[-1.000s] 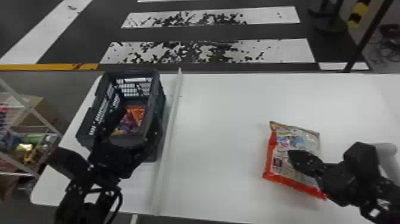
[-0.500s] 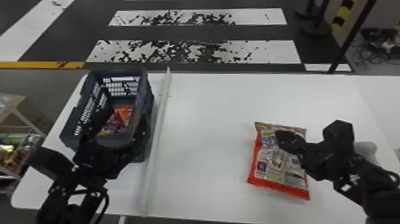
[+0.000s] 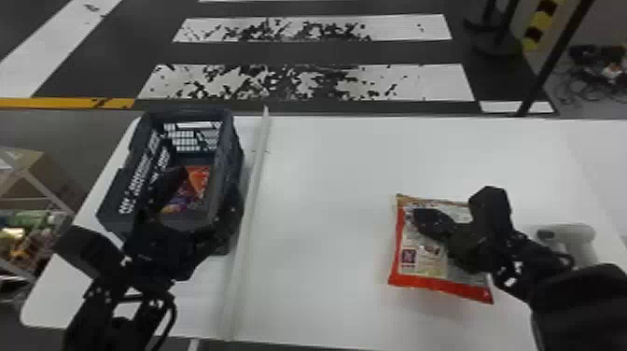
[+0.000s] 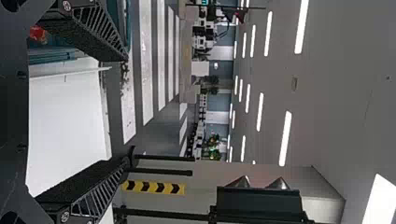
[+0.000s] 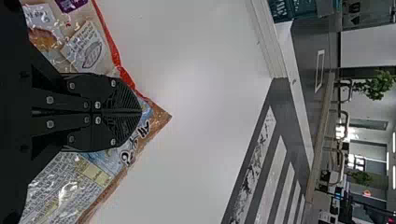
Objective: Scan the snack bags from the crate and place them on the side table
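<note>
In the head view, my left gripper (image 3: 207, 184) is at the near end of the dark crate (image 3: 226, 140), with an orange and purple snack bag (image 3: 200, 179) inside. The left wrist view has that gripper (image 4: 126, 109) open, its fingers wide apart with nothing between them. My right gripper (image 3: 420, 217) is over the large red-edged snack bag (image 3: 422, 261) lying flat on the table. Seen from the right wrist, this gripper (image 5: 141, 112) is shut, fingers together above the bag's printed face (image 5: 93, 51), near a corner; contact cannot be told.
A pale handheld scanner (image 3: 576, 238) lies beyond the right forearm, partly covered by it. A long white strip (image 3: 249, 210) divides the white table (image 3: 336, 186) beside the crate. Shelves with colourful packets (image 3: 28, 233) stand at the left.
The head view has turned slightly right. My right gripper has moved away from the table's near edge and a little left over the bag. The left gripper stays at the crate.
</note>
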